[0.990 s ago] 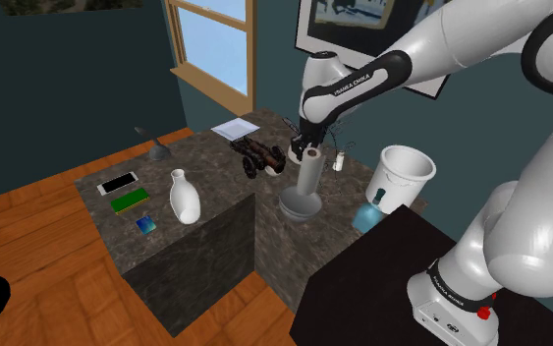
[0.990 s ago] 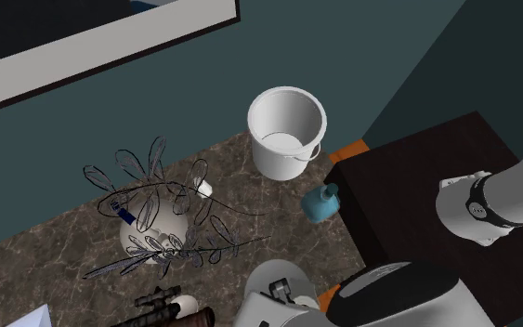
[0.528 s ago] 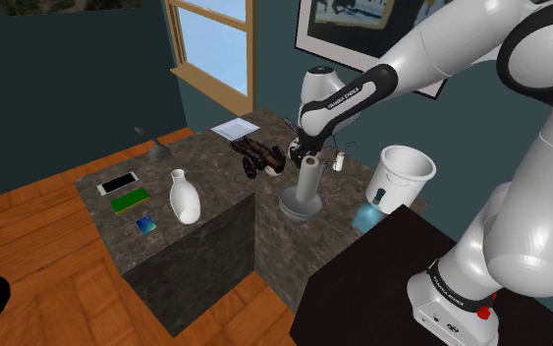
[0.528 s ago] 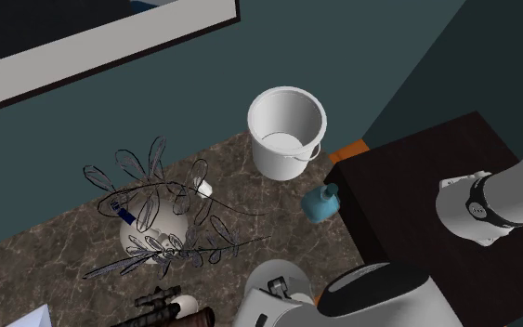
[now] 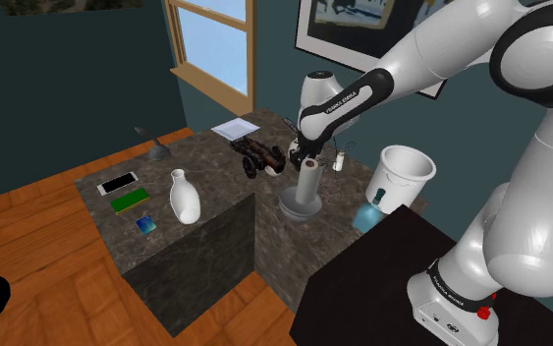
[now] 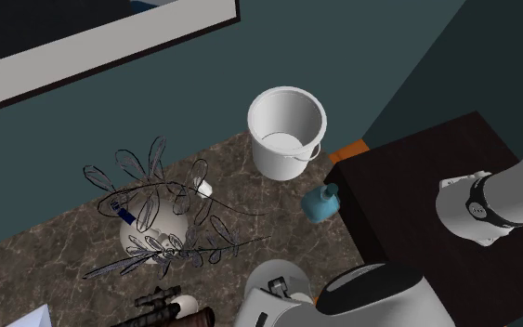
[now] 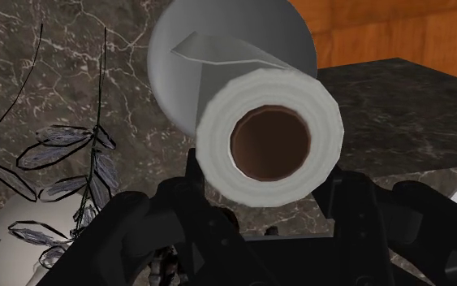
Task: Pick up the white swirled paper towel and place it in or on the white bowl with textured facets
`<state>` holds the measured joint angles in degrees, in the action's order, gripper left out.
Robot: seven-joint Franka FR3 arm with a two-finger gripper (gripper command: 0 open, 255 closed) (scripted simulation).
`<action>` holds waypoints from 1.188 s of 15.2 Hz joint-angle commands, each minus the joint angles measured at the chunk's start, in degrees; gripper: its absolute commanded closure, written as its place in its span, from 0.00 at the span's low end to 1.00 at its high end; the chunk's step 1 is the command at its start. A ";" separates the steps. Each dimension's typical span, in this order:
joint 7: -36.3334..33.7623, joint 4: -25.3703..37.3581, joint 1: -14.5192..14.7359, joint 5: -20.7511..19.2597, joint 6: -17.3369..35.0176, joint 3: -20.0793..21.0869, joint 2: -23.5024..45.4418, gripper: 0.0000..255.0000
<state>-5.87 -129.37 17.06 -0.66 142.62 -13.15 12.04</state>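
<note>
Roll (image 5: 309, 182) stands upright, tall and narrow, off-white to pale grey, its lower end inside the rim of the bowl (image 5: 289, 208); cannot tell whether it rests on the bowl's floor. The bowl sits on the dark marbled table (image 5: 195, 241), near the table's near edge. Wrist view: roll (image 7: 269, 145) seen end-on, thick white ring with lightly ridged edge around a brown core, and a loose sheet corner lifting off its side. The bowl (image 7: 165, 73) reads as a plain grey disc behind it. Black jaws pinch the roll at its top end, one finger on each side. On the shoulder view's right stand a white bucket (image 5: 403, 175) and a blue bottle (image 5: 367, 214); on its left, a white vase (image 5: 185, 197).
</note>
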 commanded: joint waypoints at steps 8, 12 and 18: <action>-0.34 0.25 0.19 -0.48 -1.75 -0.14 -1.54 0.00; -1.17 1.35 0.61 -1.65 -6.77 -0.34 -5.53 0.00; -1.17 1.35 0.60 -1.65 -6.77 -0.33 -5.53 0.00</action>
<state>-7.04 -128.03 17.66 -2.30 135.86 -13.48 6.51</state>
